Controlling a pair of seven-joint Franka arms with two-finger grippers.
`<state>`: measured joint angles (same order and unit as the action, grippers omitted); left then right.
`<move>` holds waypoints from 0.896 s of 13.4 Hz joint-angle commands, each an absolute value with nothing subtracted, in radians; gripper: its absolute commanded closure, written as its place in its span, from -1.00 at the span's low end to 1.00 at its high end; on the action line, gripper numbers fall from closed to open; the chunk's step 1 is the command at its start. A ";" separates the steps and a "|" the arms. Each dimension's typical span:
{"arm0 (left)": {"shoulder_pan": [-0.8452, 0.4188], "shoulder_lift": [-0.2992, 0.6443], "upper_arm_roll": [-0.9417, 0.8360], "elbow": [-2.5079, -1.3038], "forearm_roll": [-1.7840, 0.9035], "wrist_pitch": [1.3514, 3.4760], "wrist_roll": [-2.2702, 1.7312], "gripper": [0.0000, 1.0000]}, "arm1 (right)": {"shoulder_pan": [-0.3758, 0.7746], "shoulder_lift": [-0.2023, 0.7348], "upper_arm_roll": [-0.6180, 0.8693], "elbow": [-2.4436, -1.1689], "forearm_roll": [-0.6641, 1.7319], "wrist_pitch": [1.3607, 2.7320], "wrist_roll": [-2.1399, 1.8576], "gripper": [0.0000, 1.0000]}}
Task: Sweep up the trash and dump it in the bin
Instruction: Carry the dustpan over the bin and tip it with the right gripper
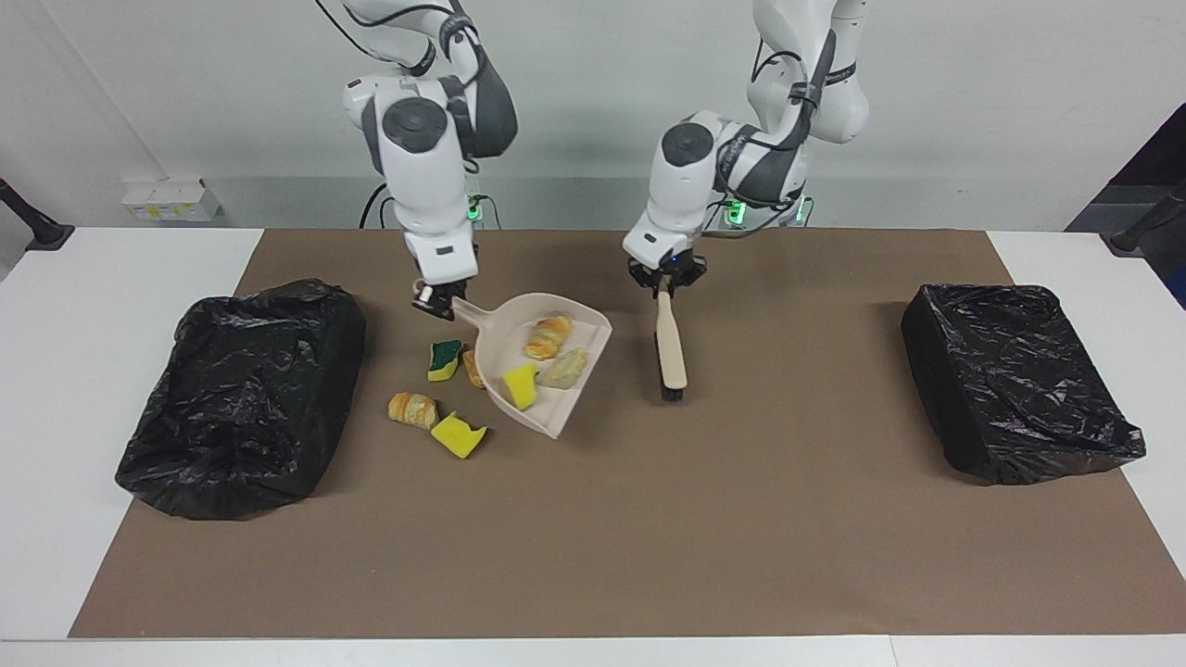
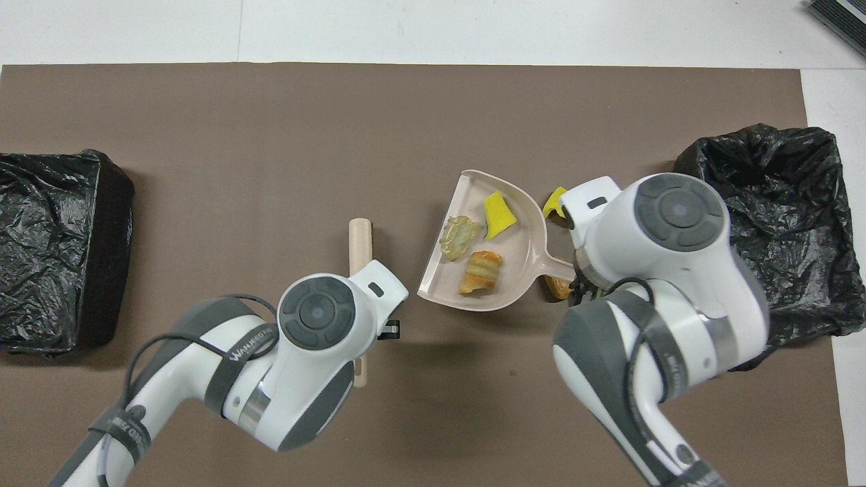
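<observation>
1. The right gripper is closed on the handle of the pale dustpan, holding it up in the air above the brown mat.
2. The left gripper is clamped on the handle end of the wooden brush; the brush points away from the robots, bristle end held above the mat, beside the dustpan toward the left arm's end.
3. In the dustpan lie three scraps — a golden-brown chunk, a pale chunk and a yellow sponge piece by the side wall.
4. Outside the pan, toward the right arm's end: a green-faced sponge piece, a bread-like chunk below the pan's edge, another bread-like chunk, and a yellow sponge piece.
5. One black-lined bin sits just past these scraps at the right arm's end; a second black-lined bin sits at the left arm's end — nothing can be made out inside either.
</observation>
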<state>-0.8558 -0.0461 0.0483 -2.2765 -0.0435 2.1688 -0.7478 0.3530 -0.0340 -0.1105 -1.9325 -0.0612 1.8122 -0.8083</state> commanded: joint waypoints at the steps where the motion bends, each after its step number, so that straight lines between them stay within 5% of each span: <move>1: -0.998 -0.184 0.060 -2.411 -0.020 2.201 -0.927 1.00 | 0.238 -0.092 -0.107 -1.881 -0.063 1.718 -0.871 1.00; 6: -1.178 -0.192 0.055 -2.437 -0.029 2.213 -1.121 1.00 | -0.004 -0.091 -0.107 -1.819 -0.109 1.703 -1.085 1.00; 12: -1.258 -0.154 0.054 -2.447 -0.032 2.240 -1.193 1.00 | -0.242 -0.068 -0.107 -1.827 -0.351 1.885 -1.426 1.00</move>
